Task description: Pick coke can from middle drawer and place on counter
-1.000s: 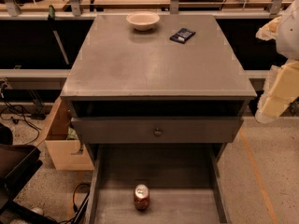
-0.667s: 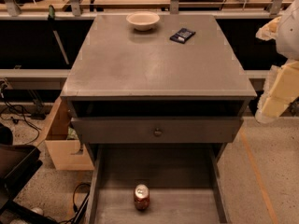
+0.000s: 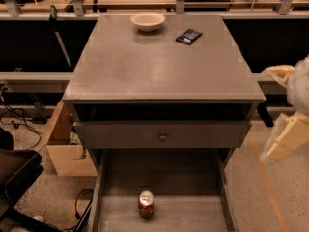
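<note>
The coke can (image 3: 146,204), red with a silver top, stands upright on the floor of the open middle drawer (image 3: 193,216), near its front and a little left of centre. The grey counter (image 3: 159,66) is the cabinet's flat top above it. My gripper (image 3: 288,129) is the pale, blurred shape at the right edge of the view. It hangs beside the cabinet's right side at about drawer-front height, well apart from the can and holding nothing that I can see.
A pale shallow bowl (image 3: 147,21) and a dark packet (image 3: 188,36) lie at the back of the counter. A shut drawer front with a round knob (image 3: 163,136) sits above the open drawer. A cardboard box (image 3: 67,151) and a black chair (image 3: 14,178) stand to the left.
My gripper at the right edge has dropped lower beside the cabinet. The can, drawer and counter items have not moved.
</note>
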Available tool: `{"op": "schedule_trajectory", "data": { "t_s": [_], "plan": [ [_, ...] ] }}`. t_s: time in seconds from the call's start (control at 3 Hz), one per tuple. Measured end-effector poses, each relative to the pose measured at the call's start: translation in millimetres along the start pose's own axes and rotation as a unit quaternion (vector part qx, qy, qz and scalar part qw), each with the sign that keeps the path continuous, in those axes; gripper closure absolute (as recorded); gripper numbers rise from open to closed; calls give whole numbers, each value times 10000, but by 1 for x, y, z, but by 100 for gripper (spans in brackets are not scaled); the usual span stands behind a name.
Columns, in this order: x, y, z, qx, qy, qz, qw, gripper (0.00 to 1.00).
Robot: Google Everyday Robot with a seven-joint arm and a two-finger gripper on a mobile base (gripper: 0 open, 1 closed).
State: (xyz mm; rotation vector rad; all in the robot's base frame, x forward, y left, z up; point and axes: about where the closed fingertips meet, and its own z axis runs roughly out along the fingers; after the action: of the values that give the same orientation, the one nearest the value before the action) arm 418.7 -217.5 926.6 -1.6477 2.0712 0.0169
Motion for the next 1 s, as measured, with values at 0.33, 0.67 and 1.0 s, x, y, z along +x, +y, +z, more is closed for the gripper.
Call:
{"op": "schedule_trajectory", "data": {
  "t_s": [0.33,0.67,1.0],
  "plan": [
    [27,35,51,-15,-744,205,9970,0],
    [35,61,96,7,-1647,461,9853,0],
    [26,84,122,-81,-2335,120,9723,0]
  ]
}}
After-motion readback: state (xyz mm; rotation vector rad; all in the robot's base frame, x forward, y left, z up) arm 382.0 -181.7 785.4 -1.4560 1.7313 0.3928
